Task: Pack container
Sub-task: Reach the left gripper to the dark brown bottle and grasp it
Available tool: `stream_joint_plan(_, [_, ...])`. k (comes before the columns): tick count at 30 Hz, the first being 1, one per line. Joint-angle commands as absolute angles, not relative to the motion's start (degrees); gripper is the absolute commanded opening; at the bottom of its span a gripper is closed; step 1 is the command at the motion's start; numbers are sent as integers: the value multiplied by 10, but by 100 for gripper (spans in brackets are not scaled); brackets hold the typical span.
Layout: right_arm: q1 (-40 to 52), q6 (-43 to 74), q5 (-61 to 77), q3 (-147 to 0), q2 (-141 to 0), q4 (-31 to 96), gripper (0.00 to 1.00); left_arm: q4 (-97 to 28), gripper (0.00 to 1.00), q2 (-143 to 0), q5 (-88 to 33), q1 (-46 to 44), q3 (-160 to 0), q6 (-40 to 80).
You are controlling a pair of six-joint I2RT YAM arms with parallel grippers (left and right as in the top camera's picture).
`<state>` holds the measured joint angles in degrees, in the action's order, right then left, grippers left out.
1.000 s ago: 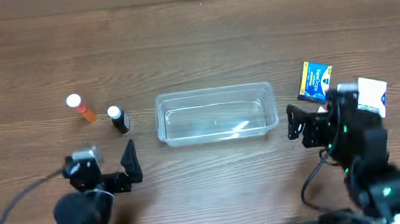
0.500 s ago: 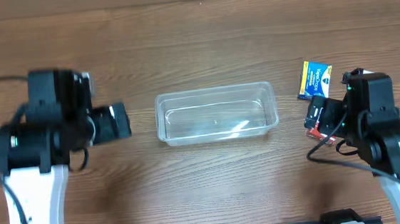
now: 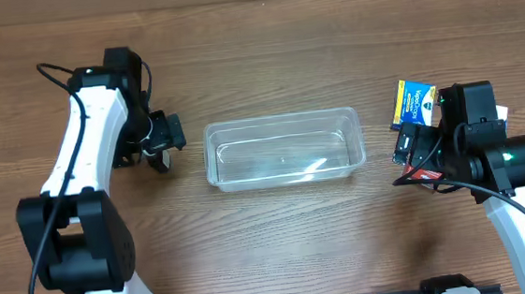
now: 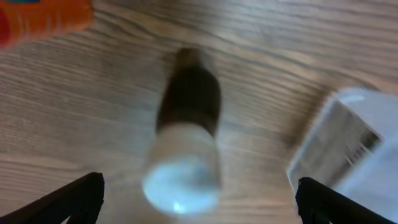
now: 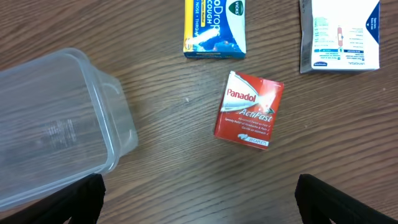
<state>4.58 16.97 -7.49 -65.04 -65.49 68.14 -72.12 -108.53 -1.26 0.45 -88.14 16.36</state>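
Observation:
The clear plastic container (image 3: 284,150) stands empty in the middle of the table; its corner shows in the left wrist view (image 4: 348,143) and its end in the right wrist view (image 5: 56,124). My left gripper (image 3: 155,141) is open above a dark bottle with a white cap (image 4: 186,149), one finger on each side and apart from it. An orange bottle (image 4: 43,15) lies just beyond. My right gripper (image 3: 415,149) is open and empty above a red Panadol box (image 5: 249,109), which lies flat on the table right of the container.
A blue and yellow cough-drop box (image 5: 214,28) and a white box (image 5: 341,34) lie beyond the red box, at the table's right. In the overhead view my right arm covers most of the white box, and the blue and yellow box (image 3: 416,104) shows.
My left arm has swung out from the front left to over the dark bottle. My right arm has moved down a little and settled over the red box.

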Motion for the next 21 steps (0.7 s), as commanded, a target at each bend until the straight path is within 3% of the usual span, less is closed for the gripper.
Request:
stream_joint_plan(1, [44,176,-74,-665,-653,679,100,-708,100,-1104,-1,20,-888,171])
stream_joint_plan(3, [44,176,-74,-665,-653,679,100,-701,97,-1109,4,20,-888,169])
stream_joint_plan(5, [44,176,-74,-665,-653,679,100,-700,88,-1114,4,20,-887,169])
stream_joint_plan(8, [44,176,-74,-665,-653,679,100,-696,64,-1114,4,19,-887,167])
stream_joint_plan(11, [44,176,-74,-665,-653,679,100,-696,49,-1113,2,18,-887,167])
stream_joint_plan(21, [44,176,-75,-665,-653,679,100,-723,10,-1112,-14,17,-926,163])
